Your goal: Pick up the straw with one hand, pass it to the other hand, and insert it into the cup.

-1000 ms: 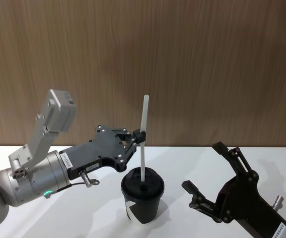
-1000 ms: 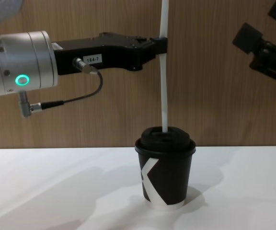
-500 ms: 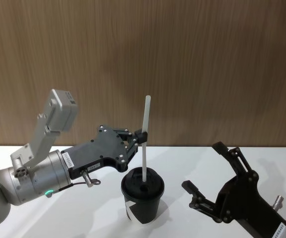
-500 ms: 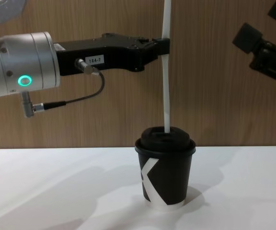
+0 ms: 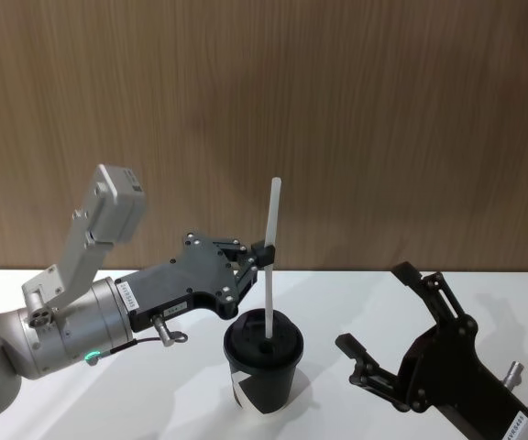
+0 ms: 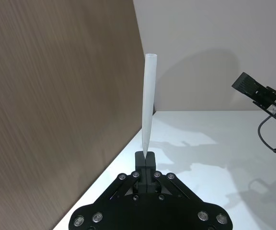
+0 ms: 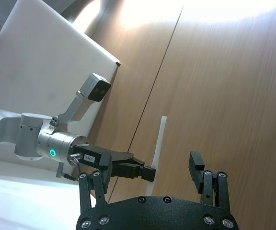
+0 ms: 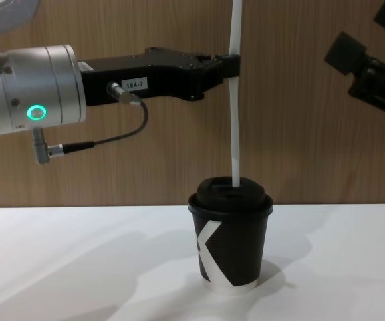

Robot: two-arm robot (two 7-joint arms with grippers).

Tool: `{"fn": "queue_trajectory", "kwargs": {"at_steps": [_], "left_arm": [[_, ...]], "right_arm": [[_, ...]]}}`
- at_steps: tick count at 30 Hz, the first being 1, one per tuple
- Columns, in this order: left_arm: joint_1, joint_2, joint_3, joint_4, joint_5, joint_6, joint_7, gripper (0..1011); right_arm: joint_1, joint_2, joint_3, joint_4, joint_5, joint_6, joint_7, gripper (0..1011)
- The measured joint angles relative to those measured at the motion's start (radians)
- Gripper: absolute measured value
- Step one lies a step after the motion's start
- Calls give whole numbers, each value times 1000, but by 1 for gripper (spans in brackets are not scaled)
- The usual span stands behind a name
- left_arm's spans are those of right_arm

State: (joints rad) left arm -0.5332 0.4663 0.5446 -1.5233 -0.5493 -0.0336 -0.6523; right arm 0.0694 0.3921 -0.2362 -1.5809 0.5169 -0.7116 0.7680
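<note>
My left gripper on its silver wrist is shut on the white straw and holds it nearly upright over the black cup. From the chest view the straw reaches down to the lid of the cup, with the left gripper pinching it well above. I cannot tell whether the tip is inside the lid's hole. The left wrist view shows the straw rising from the shut left gripper. To the right of the cup, my all-black right gripper is open and holds nothing.
The cup stands on a white table in front of a wood-panelled wall. A grey camera block sticks up from the left arm. The right gripper hangs high at the right.
The left gripper and the straw have shifted slightly to the right over the lid. The right gripper has not moved.
</note>
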Motion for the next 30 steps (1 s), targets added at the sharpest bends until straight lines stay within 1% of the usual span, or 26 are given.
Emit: {"fn": "queue_trajectory", "kwargs": {"at_steps": [17, 30], "left_arm": [[1, 12, 6, -17, 0, 14, 0, 0], [0, 18, 8, -13, 2, 16, -6, 0]], "right_arm": [[0, 0, 0, 0, 0, 0, 0, 1001], [0, 0, 0, 0, 0, 0, 0, 1001]]}}
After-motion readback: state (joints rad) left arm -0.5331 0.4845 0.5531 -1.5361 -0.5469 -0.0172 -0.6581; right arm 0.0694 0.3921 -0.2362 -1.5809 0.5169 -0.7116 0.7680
